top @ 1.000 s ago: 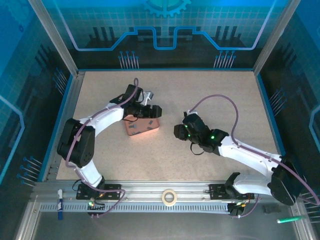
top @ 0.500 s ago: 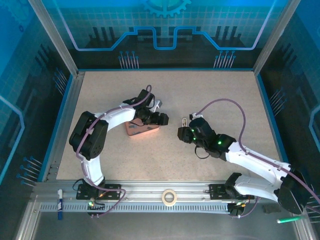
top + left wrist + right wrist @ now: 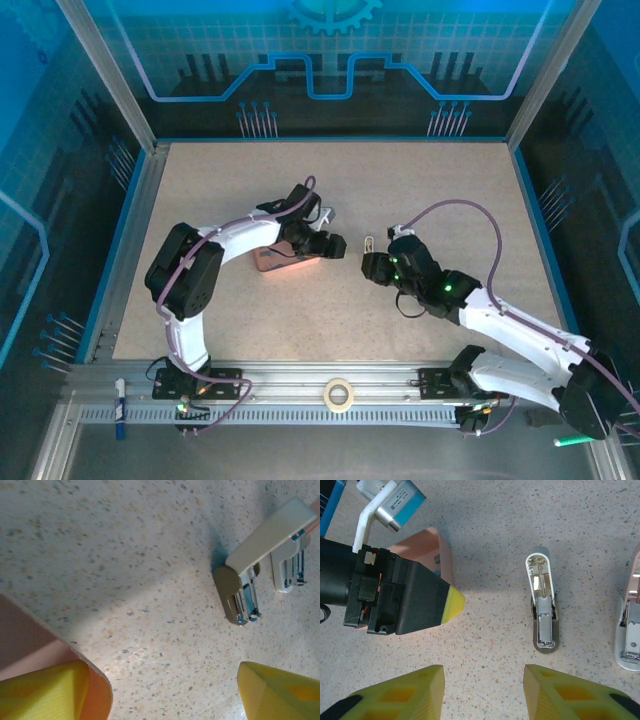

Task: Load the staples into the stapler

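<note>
Stapler (image 3: 543, 611) near pink tray (image 3: 440, 550)

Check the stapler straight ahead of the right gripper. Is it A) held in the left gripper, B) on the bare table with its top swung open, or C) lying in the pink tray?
B: the stapler lies on the table with its top swung open, apart from the pink tray, and the left gripper is open with nothing in it.
</note>
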`<act>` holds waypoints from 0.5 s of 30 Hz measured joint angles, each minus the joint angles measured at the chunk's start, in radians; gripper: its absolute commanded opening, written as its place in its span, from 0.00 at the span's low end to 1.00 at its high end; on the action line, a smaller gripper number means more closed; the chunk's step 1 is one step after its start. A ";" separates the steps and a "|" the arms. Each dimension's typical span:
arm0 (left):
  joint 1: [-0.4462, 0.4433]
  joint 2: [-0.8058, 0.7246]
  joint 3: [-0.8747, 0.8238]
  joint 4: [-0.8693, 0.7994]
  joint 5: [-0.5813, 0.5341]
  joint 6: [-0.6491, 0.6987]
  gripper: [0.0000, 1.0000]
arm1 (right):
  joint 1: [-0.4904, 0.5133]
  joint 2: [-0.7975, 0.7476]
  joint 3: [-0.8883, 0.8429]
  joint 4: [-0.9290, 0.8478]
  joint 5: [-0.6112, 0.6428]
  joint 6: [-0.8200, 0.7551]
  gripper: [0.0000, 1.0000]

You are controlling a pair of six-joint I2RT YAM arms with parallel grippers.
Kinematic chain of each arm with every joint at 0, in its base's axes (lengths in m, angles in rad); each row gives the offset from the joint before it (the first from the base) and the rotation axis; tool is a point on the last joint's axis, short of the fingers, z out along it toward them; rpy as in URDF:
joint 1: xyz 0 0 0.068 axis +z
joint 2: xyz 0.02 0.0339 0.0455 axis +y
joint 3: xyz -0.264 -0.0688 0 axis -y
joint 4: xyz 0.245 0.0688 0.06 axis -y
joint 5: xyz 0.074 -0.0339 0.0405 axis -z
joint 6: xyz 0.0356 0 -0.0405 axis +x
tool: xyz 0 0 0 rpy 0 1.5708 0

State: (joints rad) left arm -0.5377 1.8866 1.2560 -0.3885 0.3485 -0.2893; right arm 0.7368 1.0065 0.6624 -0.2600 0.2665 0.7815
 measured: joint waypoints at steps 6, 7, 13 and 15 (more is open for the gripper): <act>-0.034 0.000 0.005 -0.008 0.017 0.000 0.78 | -0.008 -0.043 -0.020 -0.011 -0.007 0.000 0.47; -0.039 0.000 0.006 -0.008 0.019 0.000 0.78 | -0.009 -0.049 -0.023 -0.013 -0.007 0.000 0.47; -0.073 0.000 0.010 -0.010 0.027 0.000 0.78 | -0.014 -0.067 -0.029 -0.034 -0.009 0.000 0.47; -0.087 0.000 0.010 -0.010 0.034 -0.001 0.78 | -0.016 -0.069 -0.029 -0.038 -0.011 0.000 0.47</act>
State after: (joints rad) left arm -0.6243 1.8862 1.2655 -0.3985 0.3828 -0.2901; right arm 0.7208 0.9375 0.6334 -0.2977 0.2550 0.7815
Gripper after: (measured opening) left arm 0.780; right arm 0.469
